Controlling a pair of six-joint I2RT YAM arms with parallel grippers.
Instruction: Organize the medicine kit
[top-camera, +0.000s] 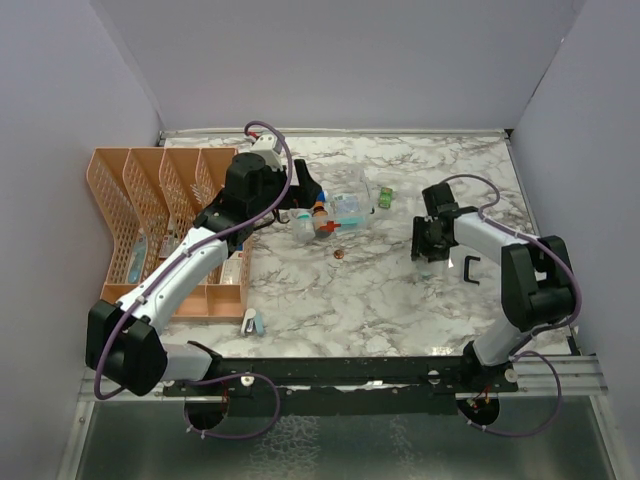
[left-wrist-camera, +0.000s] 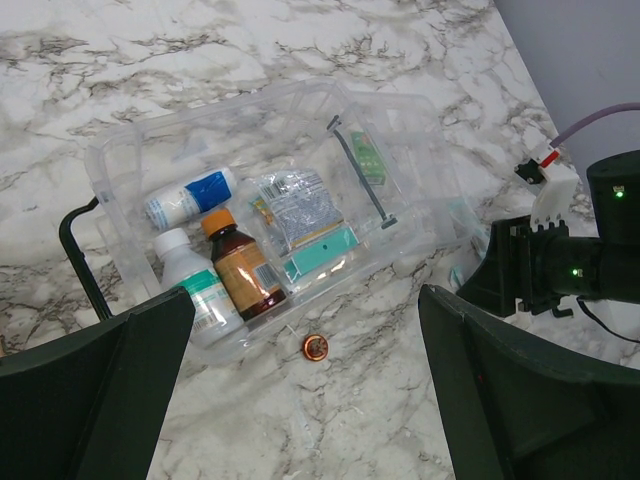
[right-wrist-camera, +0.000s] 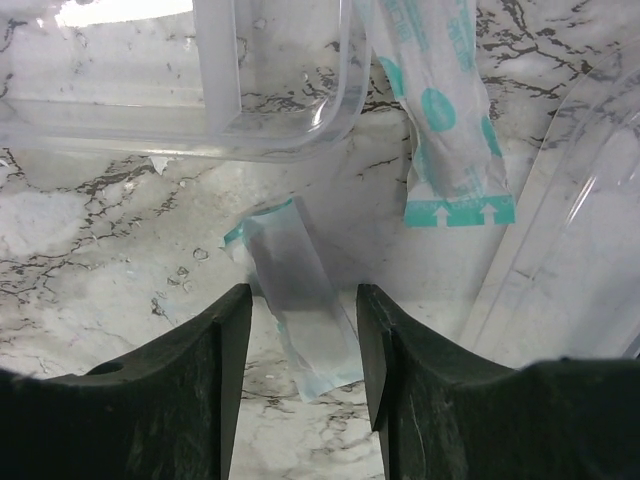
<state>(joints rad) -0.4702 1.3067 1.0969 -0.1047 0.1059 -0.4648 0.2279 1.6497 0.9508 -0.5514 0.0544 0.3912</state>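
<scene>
Top external: the medicine kit (top-camera: 350, 208) is lying mid-bench (top-camera: 380, 290), right of the orange organizer (top-camera: 150, 215). The left gripper (top-camera: 303, 203) is hovering at its left end; the right gripper (top-camera: 432, 248) is sitting well apart to the right.

Left wrist: the kit is lying open, holding a brown bottle (left-wrist-camera: 242, 268), a white bottle (left-wrist-camera: 195, 285) and a foil sachet (left-wrist-camera: 290, 205). The left fingers (left-wrist-camera: 90, 400) are standing wide apart, gripping nothing.

Right wrist: the right fingers (right-wrist-camera: 215, 370) are standing partly apart either side of a clear teal-edged packet (right-wrist-camera: 300, 310) lying flat on the bench; contact cannot be told.
</scene>
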